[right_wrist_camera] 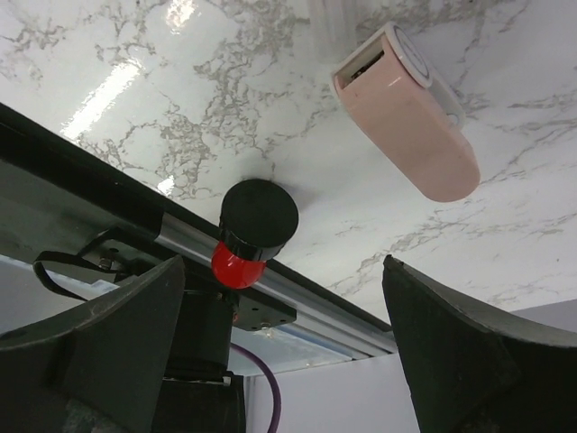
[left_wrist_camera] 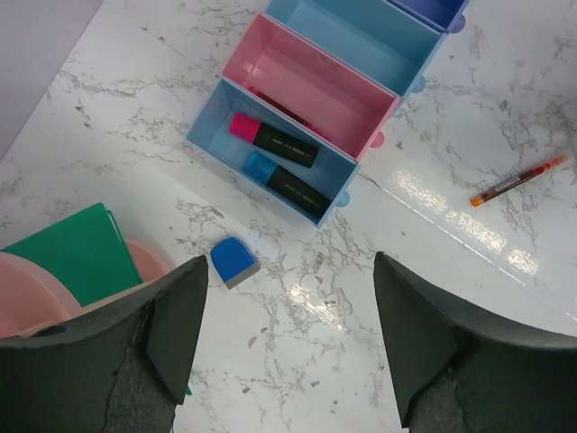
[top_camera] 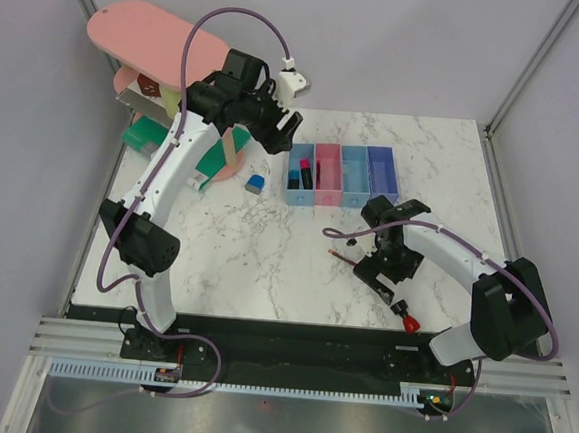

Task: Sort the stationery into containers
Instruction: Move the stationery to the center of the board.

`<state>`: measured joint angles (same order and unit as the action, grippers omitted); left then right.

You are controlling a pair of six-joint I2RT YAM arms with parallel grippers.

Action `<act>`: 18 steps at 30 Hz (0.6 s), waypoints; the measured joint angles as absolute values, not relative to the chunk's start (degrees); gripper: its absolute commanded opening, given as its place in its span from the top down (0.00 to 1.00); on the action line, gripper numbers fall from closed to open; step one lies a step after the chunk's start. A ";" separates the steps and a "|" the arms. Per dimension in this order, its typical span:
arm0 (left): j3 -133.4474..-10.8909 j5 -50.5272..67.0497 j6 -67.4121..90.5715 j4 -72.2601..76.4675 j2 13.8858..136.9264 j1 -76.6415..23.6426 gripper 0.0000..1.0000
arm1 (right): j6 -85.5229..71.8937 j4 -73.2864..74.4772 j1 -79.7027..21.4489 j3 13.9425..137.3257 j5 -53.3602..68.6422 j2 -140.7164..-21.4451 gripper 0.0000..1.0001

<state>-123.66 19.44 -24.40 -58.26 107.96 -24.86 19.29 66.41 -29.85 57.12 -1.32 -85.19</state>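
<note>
White marble-look tabletop (top_camera: 246, 253), glossy. Row of 4 small open rectangular plastic bins (top_camera: 341, 174) at far centre, left to right light blue, pink, light blue, purple-blue, walls touching. Leftmost light blue bin (left_wrist_camera: 335, 200) holds 2 black-bodied markers lying flat side by side: pink-tipped marker (left_wrist_camera: 270, 141) and blue-tipped marker (left_wrist_camera: 287, 183). Small blue-white block (left_wrist_camera: 233, 262) with a rounded top lies on the table just left of the bins, near the green flat box (left_wrist_camera: 72, 248) and the large pink oval-topped stand (top_camera: 148, 35). Thin red pen (left_wrist_camera: 518, 179) lies on bare marble on the near side of the bins, centre-right.

Left gripper (left_wrist_camera: 288, 263) hangs above the block and the leftmost bin, jaws wide, empty. Right gripper (right_wrist_camera: 281, 266) is at near right, jaws wide, nothing held, above the round red-and-black knob-like piece (right_wrist_camera: 257, 227) at the near table edge by the metal rail. Pale pink pencil sharpener, smooth and capsule-shaped with a white end, lies apart from the knob.
</note>
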 measured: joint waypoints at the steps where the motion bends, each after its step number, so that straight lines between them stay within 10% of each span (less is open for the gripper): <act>1: -123.79 19.42 -24.45 -58.33 107.96 -24.86 0.19 | 19.49 66.35 -29.85 57.12 -0.80 -85.10 0.02; 18: -121.78 16.75 -26.20 -60.27 107.48 -24.86 0.19 | 43.88 54.89 -29.91 50.26 5.23 -60.23 0.02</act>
<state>-121.78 16.75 -26.20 -60.27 107.48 -24.86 43.88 54.89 -29.91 50.26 5.23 -60.23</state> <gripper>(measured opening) 0.809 0.982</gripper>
